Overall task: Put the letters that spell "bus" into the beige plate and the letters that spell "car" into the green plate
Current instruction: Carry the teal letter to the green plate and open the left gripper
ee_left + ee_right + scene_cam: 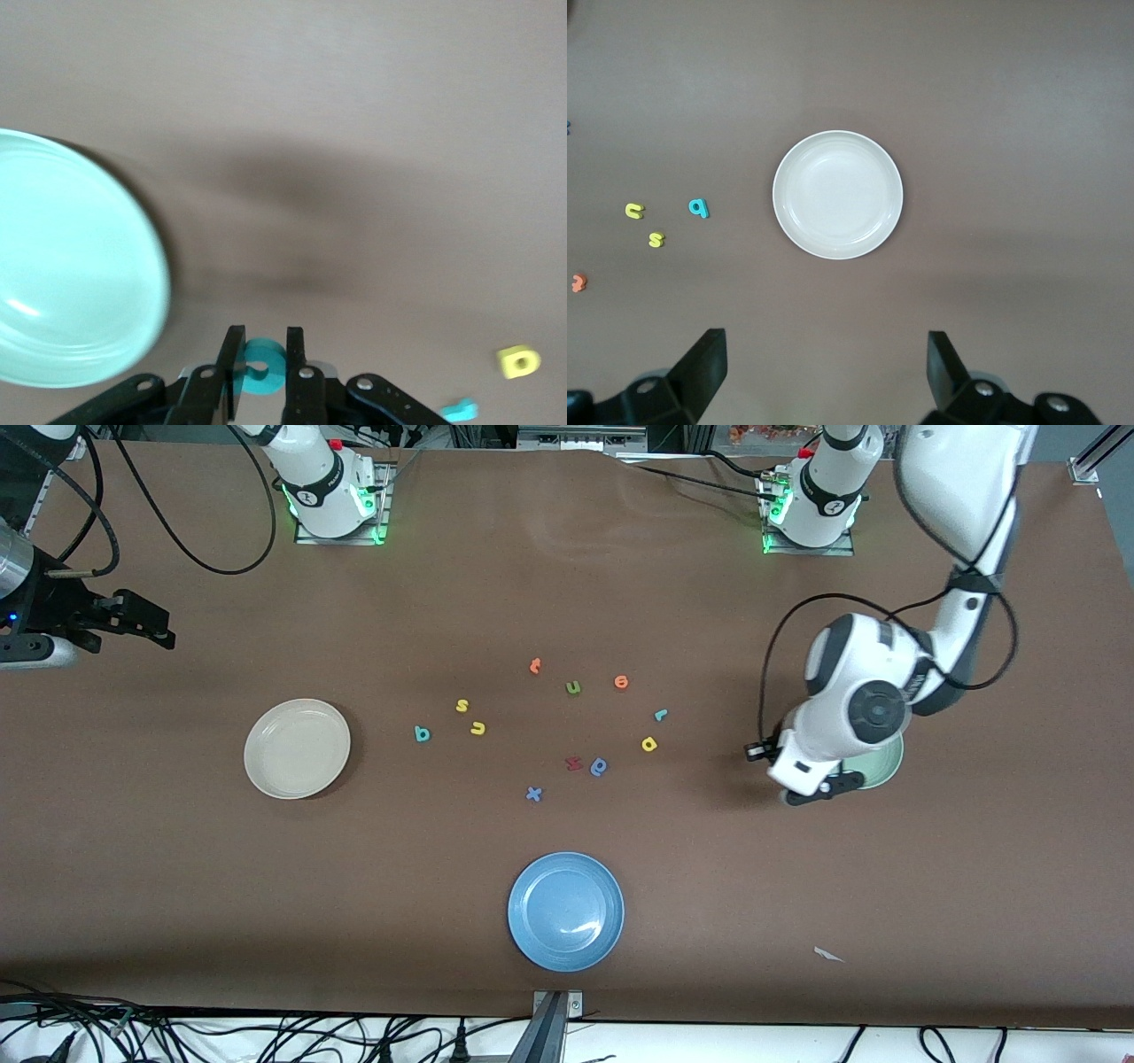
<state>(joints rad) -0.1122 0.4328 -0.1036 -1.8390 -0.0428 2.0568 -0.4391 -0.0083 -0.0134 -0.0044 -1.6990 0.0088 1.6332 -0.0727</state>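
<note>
the teal "c" (263, 367) sits clamped in the left gripper (262, 372) just beside the green plate (71, 266); the right gripper (824, 372) waits with fingers apart over the table (177, 868) near the beige plate (297, 747).

A robotics laboratory is indicated rather than any home or shop. Two white arm bases (332, 487) (811, 505) are bolted on metal plates along one edge of a wide table (177, 886), which is covered with plain brown sheeting; green status lights are lit at both bases. Black cables (186, 549) are looped across the tabletop, and more are bundled along the table's camera-side edge. A metal bracket (554, 1019) is fixed at that edge, probably a camera mount, though only its top is seen. Aluminium framing (1094, 456) is visible at a corner.
</note>
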